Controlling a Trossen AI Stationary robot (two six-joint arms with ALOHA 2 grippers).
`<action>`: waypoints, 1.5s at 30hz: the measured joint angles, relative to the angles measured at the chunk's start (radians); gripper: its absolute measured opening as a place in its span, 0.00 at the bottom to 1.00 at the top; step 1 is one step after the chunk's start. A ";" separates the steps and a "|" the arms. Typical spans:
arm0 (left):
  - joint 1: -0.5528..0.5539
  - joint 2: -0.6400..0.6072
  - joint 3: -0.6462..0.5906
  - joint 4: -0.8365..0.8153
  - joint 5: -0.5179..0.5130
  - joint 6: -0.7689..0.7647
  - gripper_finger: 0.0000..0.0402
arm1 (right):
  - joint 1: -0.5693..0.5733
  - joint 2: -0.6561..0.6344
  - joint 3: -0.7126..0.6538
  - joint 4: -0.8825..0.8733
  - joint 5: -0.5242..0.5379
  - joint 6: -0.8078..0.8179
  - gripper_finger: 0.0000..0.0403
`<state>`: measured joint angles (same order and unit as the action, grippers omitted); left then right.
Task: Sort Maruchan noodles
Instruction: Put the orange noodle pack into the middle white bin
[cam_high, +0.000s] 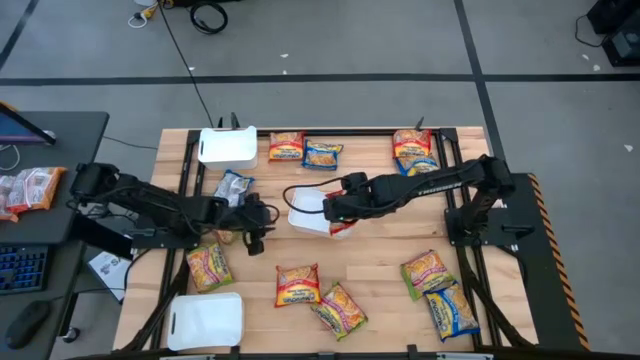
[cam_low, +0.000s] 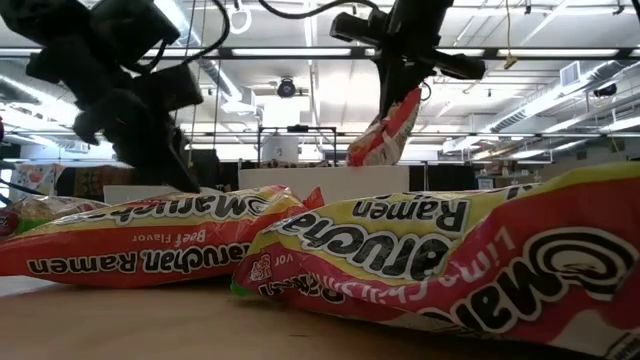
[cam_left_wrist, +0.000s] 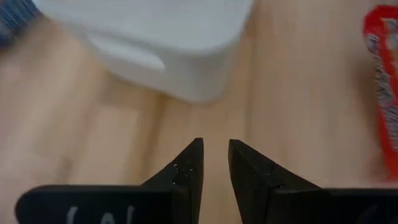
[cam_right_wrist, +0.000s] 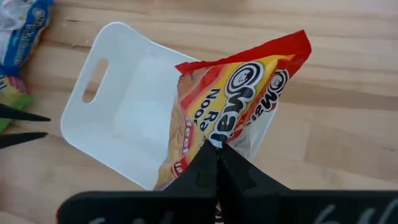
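Observation:
My right gripper (cam_high: 337, 214) is shut on a red-orange Maruchan noodles packet (cam_right_wrist: 230, 93), which hangs over the middle white tray (cam_high: 305, 215). My left gripper (cam_left_wrist: 215, 158) stands just left of that tray, low over the wood. It is slightly open with nothing between its fingers. Its fingertips (cam_right_wrist: 15, 124) also show in the right wrist view. Several other packets lie flat on the table: a red-orange one (cam_high: 286, 147) and a blue-and-yellow one (cam_high: 322, 155) at the far edge, a blue one (cam_high: 235, 186), and a red one (cam_high: 297, 285) near the front. My right gripper pinches the packet's top edge (cam_right_wrist: 214, 142) between its two shut fingers, coming from above and slanting down. The packet hangs below the fingers (cam_low: 385, 130), tilted, over the tray. Whether its lower end touches the tray I cannot tell.
A second white tray (cam_high: 228, 147) stands at the far left and a third (cam_high: 207, 320) at the near left. More packets lie at the far right (cam_high: 414, 150) and near right (cam_high: 440, 285). Black frame rails (cam_high: 470, 280) run along the table's sides.

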<state>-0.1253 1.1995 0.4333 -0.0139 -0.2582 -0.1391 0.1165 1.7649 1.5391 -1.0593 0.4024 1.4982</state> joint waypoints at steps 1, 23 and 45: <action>0.000 0.000 0.001 0.013 -0.028 0.045 0.20 | 0.000 0.000 0.000 -0.007 0.000 0.005 0.00; 0.054 0.274 0.002 0.452 0.035 0.305 0.20 | -0.169 0.000 -0.008 -0.147 -0.231 -0.255 0.00; 0.104 0.434 0.454 -0.107 0.029 0.278 0.20 | -0.214 0.000 -0.011 -0.173 -0.186 -0.345 0.04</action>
<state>-0.0218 1.6334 0.8869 -0.1207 -0.2288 0.1388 -0.0971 1.7653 1.5282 -1.2321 0.2161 1.1529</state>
